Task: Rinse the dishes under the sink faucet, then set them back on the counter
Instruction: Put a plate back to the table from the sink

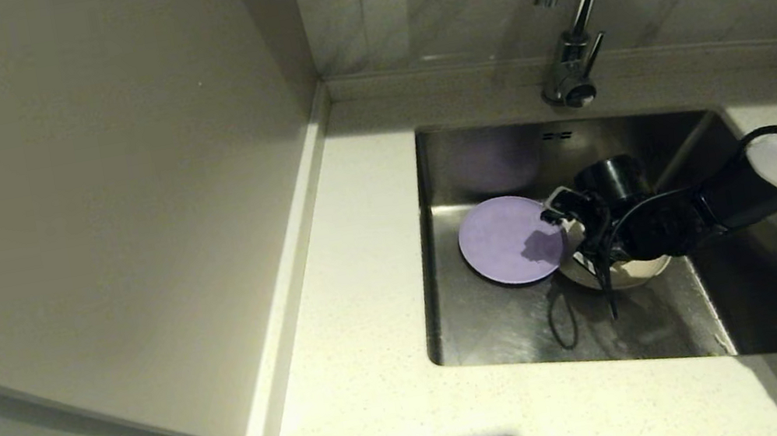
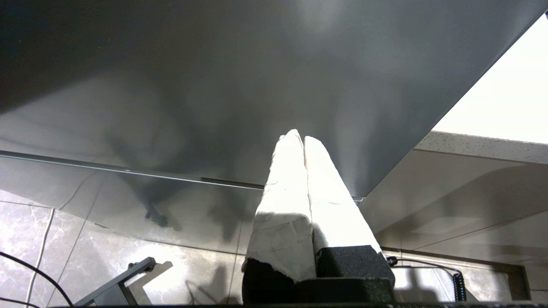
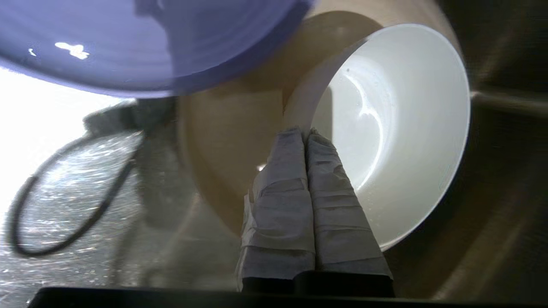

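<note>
The lilac-purple plate (image 1: 510, 239) lies tilted in the steel sink (image 1: 501, 325), overlapping the cream-beige plate (image 1: 631, 274) beside it. In the right wrist view the purple plate (image 3: 141, 38) is at the top, the cream plate (image 3: 231, 124) is beneath it, and the white bowl (image 3: 406, 128) rests on the cream plate. My right gripper (image 3: 305, 131) is shut, its taped tips pinching the bowl's near rim. From the head, the right gripper (image 1: 568, 213) sits low in the basin and its wrist hides the bowl. The chrome faucet (image 1: 574, 5) stands behind the sink. My left gripper (image 2: 303, 137) is shut and empty, parked below the counter.
The speckled counter (image 1: 362, 293) frames the sink, with a wide strip on the left and a white wall panel beside it. A black cable loop (image 1: 561, 315) from my right arm hangs over the basin floor. Sink walls close in on the right arm.
</note>
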### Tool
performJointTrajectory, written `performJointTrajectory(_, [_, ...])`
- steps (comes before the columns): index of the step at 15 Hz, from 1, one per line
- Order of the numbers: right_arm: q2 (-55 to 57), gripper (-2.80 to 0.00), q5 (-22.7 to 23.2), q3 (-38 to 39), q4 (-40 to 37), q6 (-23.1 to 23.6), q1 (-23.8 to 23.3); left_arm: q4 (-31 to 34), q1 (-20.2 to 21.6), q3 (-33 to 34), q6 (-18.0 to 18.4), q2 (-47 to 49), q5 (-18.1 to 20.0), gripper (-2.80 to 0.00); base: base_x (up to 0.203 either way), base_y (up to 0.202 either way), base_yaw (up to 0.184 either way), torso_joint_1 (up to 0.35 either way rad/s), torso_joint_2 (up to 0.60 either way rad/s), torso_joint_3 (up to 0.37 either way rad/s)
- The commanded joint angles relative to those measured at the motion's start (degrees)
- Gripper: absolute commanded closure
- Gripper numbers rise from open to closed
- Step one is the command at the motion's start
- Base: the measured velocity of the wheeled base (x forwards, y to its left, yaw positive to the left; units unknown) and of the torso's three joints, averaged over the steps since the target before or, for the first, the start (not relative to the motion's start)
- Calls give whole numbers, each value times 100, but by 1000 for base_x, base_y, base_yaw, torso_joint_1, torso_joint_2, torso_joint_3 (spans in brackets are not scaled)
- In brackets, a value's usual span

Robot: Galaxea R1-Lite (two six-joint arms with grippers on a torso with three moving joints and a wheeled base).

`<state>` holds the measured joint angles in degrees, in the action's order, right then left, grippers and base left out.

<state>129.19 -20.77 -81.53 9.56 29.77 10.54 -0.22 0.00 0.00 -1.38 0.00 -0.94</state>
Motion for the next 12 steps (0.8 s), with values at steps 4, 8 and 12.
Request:
performJointTrajectory(4, [-784, 0, 6, 92, -2, 9, -173, -4, 0, 0, -3, -18, -3, 0, 0, 0, 0, 0, 0, 0])
performJointTrajectory(8, [-1848, 0, 160, 615, -24, -841, -201, -4, 0, 0, -3, -18, -3, 0, 0, 0, 0, 0, 0, 0])
performJointTrajectory(12, [-2655, 0, 1224, 846, -50, -2676, -148, -4, 0, 0, -3, -18, -3, 0, 0, 0, 0, 0, 0, 0])
